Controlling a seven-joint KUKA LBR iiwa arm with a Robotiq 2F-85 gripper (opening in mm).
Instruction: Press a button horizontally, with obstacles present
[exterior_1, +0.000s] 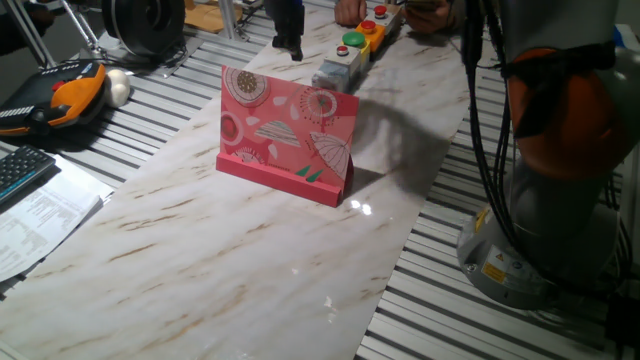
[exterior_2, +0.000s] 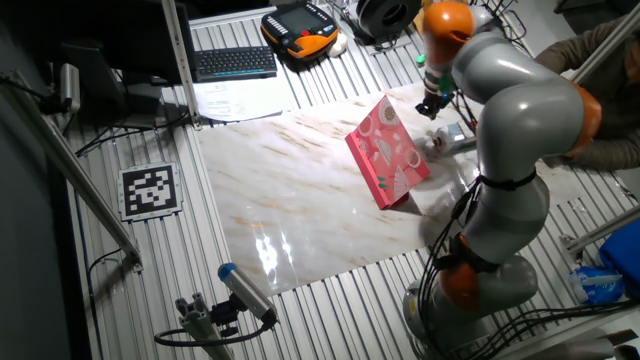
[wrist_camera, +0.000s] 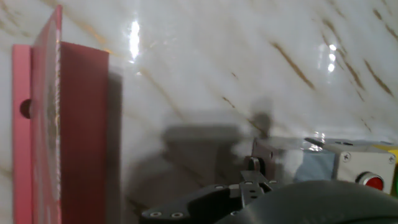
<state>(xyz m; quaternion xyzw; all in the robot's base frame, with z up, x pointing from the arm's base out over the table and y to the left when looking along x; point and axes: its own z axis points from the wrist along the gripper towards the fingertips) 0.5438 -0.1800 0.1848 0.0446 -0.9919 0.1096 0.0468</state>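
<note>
- The marble worktop (exterior_1: 250, 260) carries the card board and the button box.
- The pink-red card board (exterior_1: 288, 132) stands upright mid-worktop on its base strip.
- The button box (exterior_1: 352, 55) lies behind the board at the far edge.
- The end effector (exterior_2: 436, 103) hangs above that box; it is clenched.

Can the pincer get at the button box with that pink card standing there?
Probably yes. The pincer hangs beyond the pink card, on the same side as the button box, so the card does not stand between them.
</note>
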